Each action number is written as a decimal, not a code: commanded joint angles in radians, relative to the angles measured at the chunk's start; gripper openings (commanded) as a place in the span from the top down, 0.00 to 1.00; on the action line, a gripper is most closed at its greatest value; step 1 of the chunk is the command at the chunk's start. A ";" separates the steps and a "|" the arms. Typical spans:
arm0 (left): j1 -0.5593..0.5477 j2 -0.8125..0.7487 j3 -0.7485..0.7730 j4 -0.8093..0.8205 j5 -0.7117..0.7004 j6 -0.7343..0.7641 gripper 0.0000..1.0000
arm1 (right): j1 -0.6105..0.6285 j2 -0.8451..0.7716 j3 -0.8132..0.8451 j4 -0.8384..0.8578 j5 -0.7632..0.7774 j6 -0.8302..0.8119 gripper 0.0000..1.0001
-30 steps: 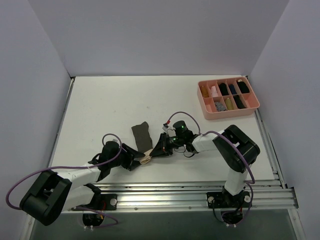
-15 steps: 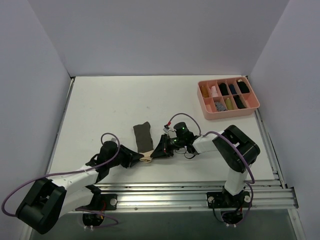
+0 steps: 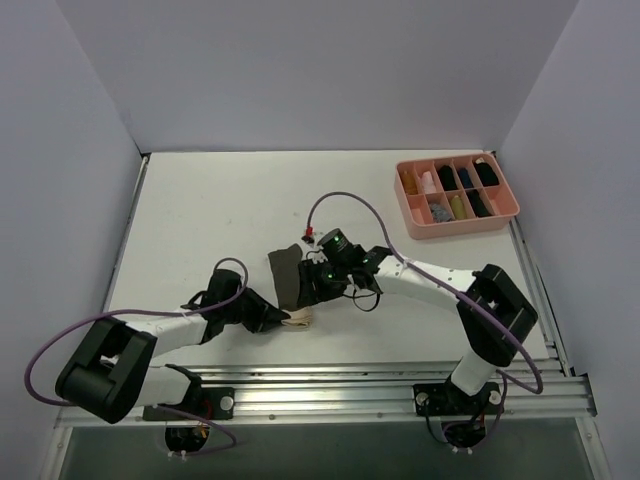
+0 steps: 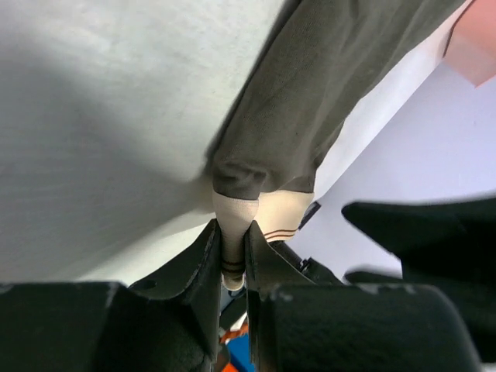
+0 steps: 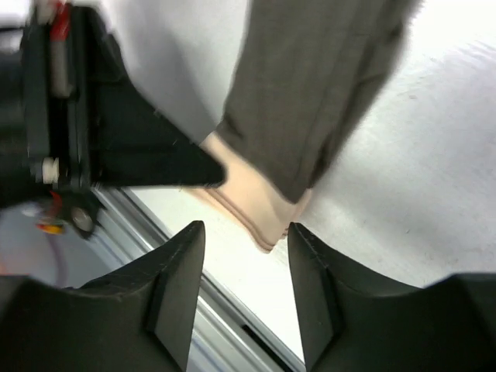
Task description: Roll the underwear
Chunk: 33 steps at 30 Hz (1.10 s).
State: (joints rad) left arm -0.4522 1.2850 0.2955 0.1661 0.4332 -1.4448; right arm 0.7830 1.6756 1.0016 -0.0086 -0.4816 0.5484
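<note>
Position, top view: underwear [image 3: 286,275] lies as a narrow dark strip on the tabletop [image 3: 200,220], about mid-width and toward the near edge, with its tan waistband [image 3: 299,318] at the near end. My left gripper [image 3: 283,320] meets that waistband. My right gripper [image 3: 312,285] sits at the strip's right edge. Pink tray [image 3: 405,212] is well apart, at the far right corner.

Left wrist view: my left fingers [image 4: 203,256] are clamped on a pinched fold of the waistband [image 4: 283,213]. The olive cloth [image 4: 310,101] runs away from it, flat on the tabletop.

Right wrist view: jaws stand wide apart and grip nothing. The waistband [image 5: 248,205] lies beyond the gap, with the left gripper [image 5: 132,155] beside it.

Handling, my judgement: light, thin and limp, so it will likely sag and unroll once let go. The band looks firmest, so I would hold it there at both corners and roll toward the far end under slight tension.
</note>
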 commanded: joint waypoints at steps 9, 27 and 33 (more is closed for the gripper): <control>0.156 0.068 0.132 -0.152 0.275 0.139 0.98 | 0.358 -0.109 0.043 -0.154 0.580 -0.465 0.52; 0.184 0.169 0.229 -0.318 0.374 0.204 0.98 | 0.479 0.022 0.183 -0.171 0.689 -0.754 0.47; 0.198 0.178 0.226 -0.324 0.389 0.190 0.98 | 0.501 0.038 0.172 -0.140 0.657 -0.751 0.47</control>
State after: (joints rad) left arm -0.2657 1.4567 0.4938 -0.1436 0.7883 -1.2522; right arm 1.2728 1.7134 1.1538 -0.1600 0.1833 -0.1856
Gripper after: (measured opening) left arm 0.209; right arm 0.531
